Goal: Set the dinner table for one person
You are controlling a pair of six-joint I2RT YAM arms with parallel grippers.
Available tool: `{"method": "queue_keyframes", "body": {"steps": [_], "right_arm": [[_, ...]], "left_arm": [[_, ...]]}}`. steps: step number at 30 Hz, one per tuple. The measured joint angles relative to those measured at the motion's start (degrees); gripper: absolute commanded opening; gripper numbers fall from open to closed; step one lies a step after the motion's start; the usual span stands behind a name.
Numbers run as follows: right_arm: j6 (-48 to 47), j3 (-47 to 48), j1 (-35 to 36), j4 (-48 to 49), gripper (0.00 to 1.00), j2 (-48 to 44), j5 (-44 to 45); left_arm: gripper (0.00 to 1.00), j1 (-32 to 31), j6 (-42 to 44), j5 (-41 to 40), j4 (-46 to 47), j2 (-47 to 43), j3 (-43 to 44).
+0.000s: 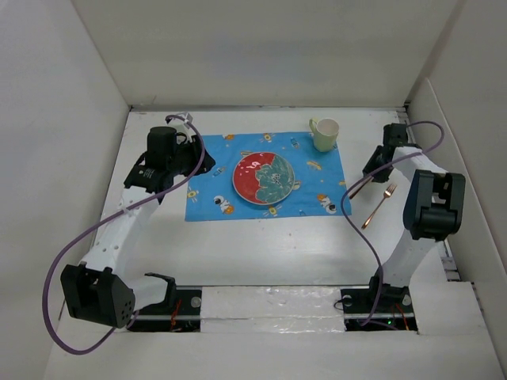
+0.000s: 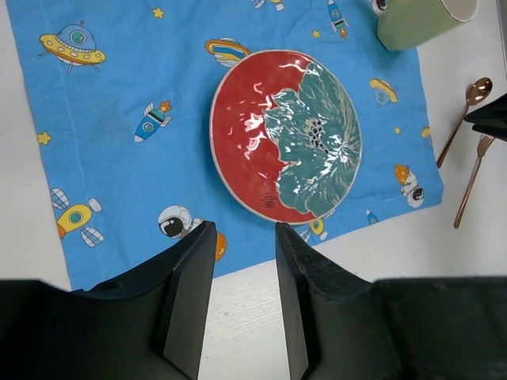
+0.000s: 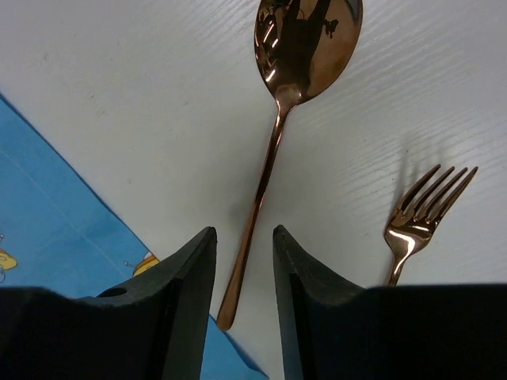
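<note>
Black right gripper (image 3: 244, 231) is half open, holding nothing, over the handle of the copper spoon (image 3: 269, 158), just right of the blue placemat (image 3: 47, 206); fork (image 3: 420, 214) farther right; left gripper (image 2: 244, 229) half open, empty, at the placemat's left edge; white dinner table (image 1: 261, 245) lies beneath.

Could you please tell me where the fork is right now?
In the top view, the fork lies on the table on the right side, just right of the spoon, both beyond the placemat's right edge.
</note>
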Motion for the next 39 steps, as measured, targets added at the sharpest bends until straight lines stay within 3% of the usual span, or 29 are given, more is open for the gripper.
{"method": "queue_keyframes", "body": {"steps": [14,17,25,32,39], "right_arm": [[-0.1,6.8,0.5,-2.6,0.24,7.9,3.9],[-0.5,9.6,0.9,-4.7,0.0,9.9,4.9],[-0.8,8.9,1.2,-5.3,0.0,8.7,6.1],[-2.6,12.0,3.0,-7.0,0.0,-2.9,7.2],[-6.4,16.3,18.4,-5.1,0.0,-13.7,3.8]], "left_arm": [[0.33,0.0,0.0,-0.3,0.2,0.0,0.0],[0.32,0.0,0.0,-0.6,0.2,0.0,0.0],[0.32,0.0,0.0,-1.7,0.5,-0.8,-0.8],[0.32,0.0,0.0,-1.9,0.6,-0.9,-0.8],[0.32,0.0,-0.3,-1.8,0.5,-0.7,-0.6]]}}
